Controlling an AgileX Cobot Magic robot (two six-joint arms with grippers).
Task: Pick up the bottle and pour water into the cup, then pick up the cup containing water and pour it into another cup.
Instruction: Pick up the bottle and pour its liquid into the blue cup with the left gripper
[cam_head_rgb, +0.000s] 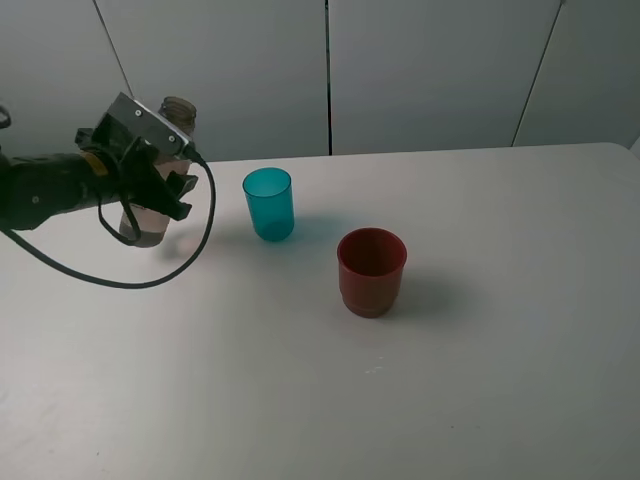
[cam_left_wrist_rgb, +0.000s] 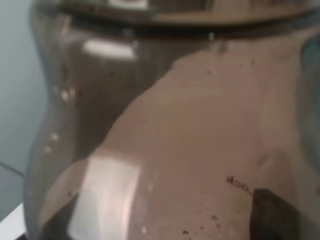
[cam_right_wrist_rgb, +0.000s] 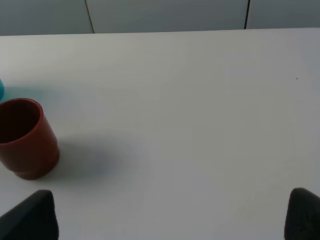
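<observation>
At the left of the exterior high view, my left gripper (cam_head_rgb: 160, 188) is shut on the brownish clear bottle (cam_head_rgb: 146, 226). The bottle's open neck leans slightly to the right, towards the cups. Its tinted wall (cam_left_wrist_rgb: 200, 140) fills the left wrist view, with liquid inside. The teal cup (cam_head_rgb: 269, 203) stands upright just right of the bottle. The dark red cup (cam_head_rgb: 371, 270) stands in front and to the right of the teal one, and also shows in the right wrist view (cam_right_wrist_rgb: 25, 137). My right gripper (cam_right_wrist_rgb: 167, 214) is open and empty, its dark fingertips (cam_right_wrist_rgb: 32, 215) wide apart over bare table right of the red cup.
The cups stand on a white table (cam_head_rgb: 480, 380) with a grey panelled wall (cam_head_rgb: 430, 70) behind its far edge. A black cable (cam_head_rgb: 205, 215) loops off the left arm beside the bottle. A sliver of the teal cup (cam_right_wrist_rgb: 1, 90) shows in the right wrist view.
</observation>
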